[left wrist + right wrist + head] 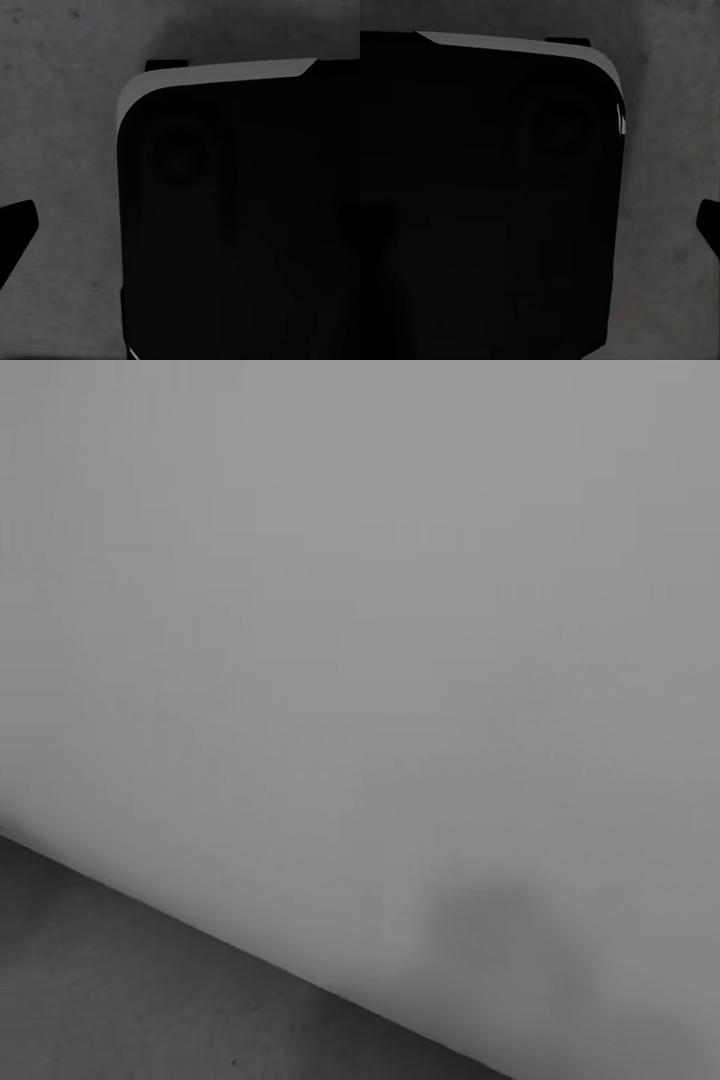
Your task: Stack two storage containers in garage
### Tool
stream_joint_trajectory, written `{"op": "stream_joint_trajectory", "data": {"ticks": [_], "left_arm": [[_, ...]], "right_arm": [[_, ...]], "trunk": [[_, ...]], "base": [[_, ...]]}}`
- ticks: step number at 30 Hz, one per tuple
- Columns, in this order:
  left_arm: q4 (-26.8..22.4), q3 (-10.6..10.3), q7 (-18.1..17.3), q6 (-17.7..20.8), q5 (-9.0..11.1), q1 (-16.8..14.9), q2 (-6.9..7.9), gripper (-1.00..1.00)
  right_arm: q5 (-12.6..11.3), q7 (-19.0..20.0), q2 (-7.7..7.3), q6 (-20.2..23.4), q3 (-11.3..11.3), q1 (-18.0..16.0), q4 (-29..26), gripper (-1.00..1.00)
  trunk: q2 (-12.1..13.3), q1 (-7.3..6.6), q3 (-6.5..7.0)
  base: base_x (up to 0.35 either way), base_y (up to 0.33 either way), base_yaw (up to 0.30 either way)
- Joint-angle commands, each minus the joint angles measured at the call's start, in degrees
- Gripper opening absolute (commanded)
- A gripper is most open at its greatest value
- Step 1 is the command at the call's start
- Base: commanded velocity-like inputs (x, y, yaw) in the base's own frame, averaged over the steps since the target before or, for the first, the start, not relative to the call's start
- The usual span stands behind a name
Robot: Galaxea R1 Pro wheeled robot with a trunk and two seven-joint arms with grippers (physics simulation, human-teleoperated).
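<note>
Straight ahead of the head camera stood a plain grey wall point(360, 610), meeting the dark concrete floor point(120, 1000) along a slanted seam, with a soft shadow low on the wall; I judged the robot was in the garage, facing a wall while driving. Both wrist cameras looked down at rough grey floor past a large black rounded body with a pale edge point(240, 225), probably the robot's own base, which suggested the arms hung tucked for travel. I could not tell whether either gripper was spread or pressed together. Where the two storage containers were, I could not say from these views
</note>
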Motion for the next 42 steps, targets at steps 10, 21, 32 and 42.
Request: {"op": "stream_joint_trajectory", "data": {"ticks": [10,21,32,42], "left_arm": [[0.01,-0.09,0.01,-0.13,-0.06,0.0,0.2,1.0],[0.01,-0.06,0.01,-0.14,0.02,0.0,0.1,1.0],[0.01,-0.06,0.01,-0.13,0.0,0.0,0.14,1.0],[0.01,-0.05,0.01,-0.12,0.0,0.0,0.14,1.0]], "right_arm": [[0.09,-0.02,0.0,-0.16,0.05,-0.02,0.02,1.0],[0.08,-0.02,0.0,-0.22,0.06,-0.02,0.02,1.0],[-0.21,-0.1,0.17,-2.66,0.0,-0.02,0.02,1.0],[-0.13,-0.1,0.26,-2.84,-0.11,-0.02,0.02,1.0]], "trunk": [[-0.02,0.0,0.24],[-0.02,0.0,0.56],[-0.02,0.0,0.88],[-0.02,0.0,1.14]], "base": [[0.0,0.0,0.269],[0.0,0.0,0.269],[0.0,0.0,0.269],[0.0,0.0,0.27]]}}
